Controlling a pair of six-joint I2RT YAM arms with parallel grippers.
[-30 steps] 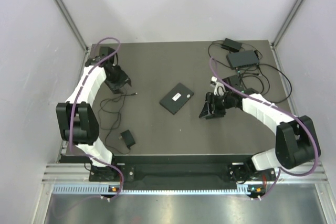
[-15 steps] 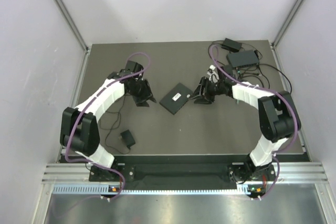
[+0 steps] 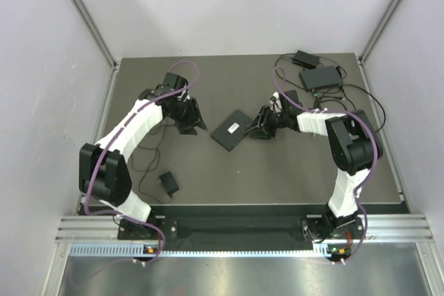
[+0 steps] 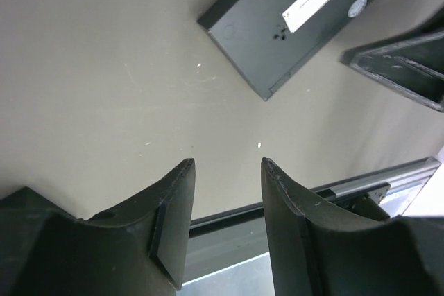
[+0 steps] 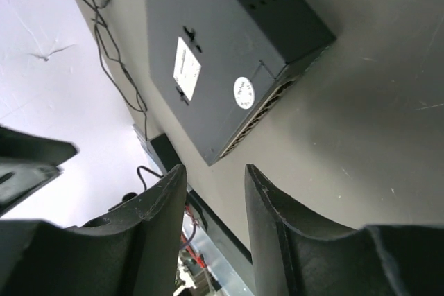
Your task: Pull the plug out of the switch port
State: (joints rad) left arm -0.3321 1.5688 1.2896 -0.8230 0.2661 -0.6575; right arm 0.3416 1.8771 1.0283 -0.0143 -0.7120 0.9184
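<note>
Both arms have moved in near the switch (image 3: pixel 234 129); your left end effector (image 4: pixel 227 164) and right end effector (image 5: pixel 215 169) stand part-open, empty. No plug shows in it: pull looks done.

No legible text anywhere. Flat black box (image 4: pixel 298 19) on table carries a white rect. label (image 4: pixel 309 3) w/ dark print, too small to read in the left wrist view and blurred in the right wrist view. Next to it a small round white sticker (image 4: pixel 358 6) w/ tiny marks, also unreadable. In the top view the label is just a pale patch.
</note>
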